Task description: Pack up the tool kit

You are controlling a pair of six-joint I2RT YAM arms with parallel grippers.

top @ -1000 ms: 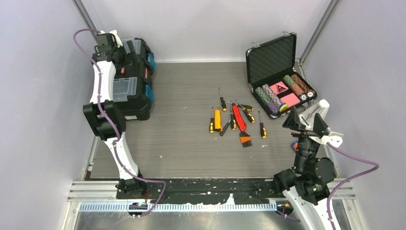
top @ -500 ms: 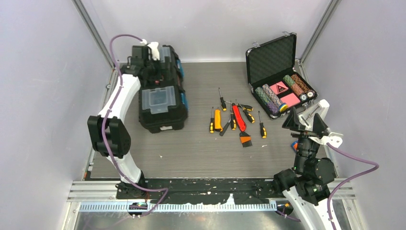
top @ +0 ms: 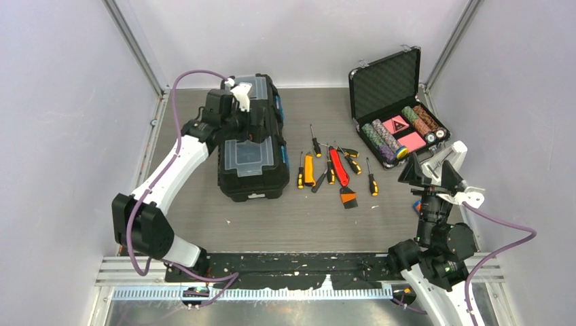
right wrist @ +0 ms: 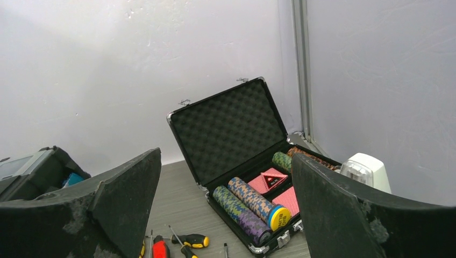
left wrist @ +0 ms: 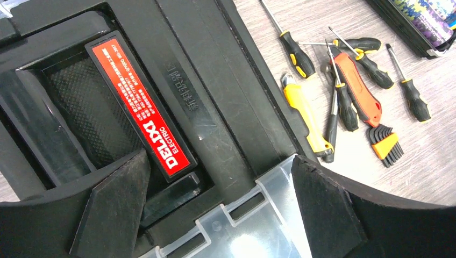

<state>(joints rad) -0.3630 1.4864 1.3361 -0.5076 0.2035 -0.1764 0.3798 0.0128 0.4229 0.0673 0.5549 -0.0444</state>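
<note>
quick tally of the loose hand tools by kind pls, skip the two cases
black-and-yellow-handled screwdrivers: 7 (one is darker, less sure)
utility knives, one yellow, one red: 2
orange-holder hex key set: 1
total: 10

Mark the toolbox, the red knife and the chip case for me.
toolbox (top: 247, 158): top view, on its near clear lid.
red knife (left wrist: 359, 88): left wrist view, middle of the handle.
chip case (top: 386, 83): top view, foam lining of the open lid.
</note>
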